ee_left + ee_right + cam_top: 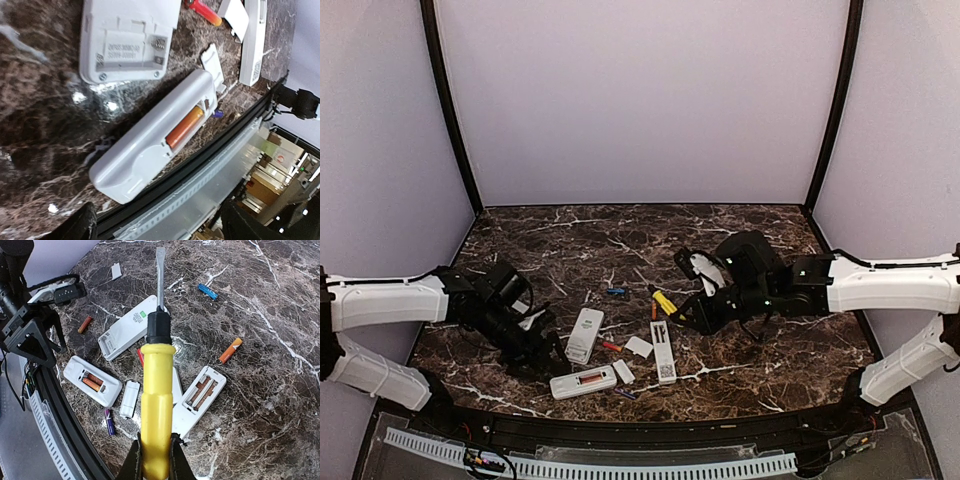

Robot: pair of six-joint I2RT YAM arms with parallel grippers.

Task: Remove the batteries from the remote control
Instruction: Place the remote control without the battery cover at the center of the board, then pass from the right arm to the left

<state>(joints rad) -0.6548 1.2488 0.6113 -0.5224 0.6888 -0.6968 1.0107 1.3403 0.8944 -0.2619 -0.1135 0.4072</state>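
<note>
left hand: fingers spread wide, nothing between them, hanging just over the loaded remote, which lies close to the near edge of the tabletop.
right hand: clamped on the yellow handle of the screwdriver, blade pointing out over the scattered parts.

batteries: one orange cell sits in the open bay of the loaded remote. loose on the tabletop: blue cell, loose orange cell, second orange cell by the left arm, purple cell near the edge, and red cell beside the wide remote, whose bay is empty. slim remote also empty, springs bare. a cover lies between the two.

judgement: mostly done; one remote left to unload.

risks:
- the seated cell looks held endwise by springs. an off-centre pinch could squirt it out, and with the edge so near it may roll off.
- a descent too far to one side would land a finger on the shell and shove the remote towards the edge instead of gripping a cell.
- loose round cells nearby will roll if an arm or a remote nudges them.
- if the screwdriver comes in to pry while the left hand is over the bay, both crowd one spot. the blade could hit a finger or flick a cell away.
</note>
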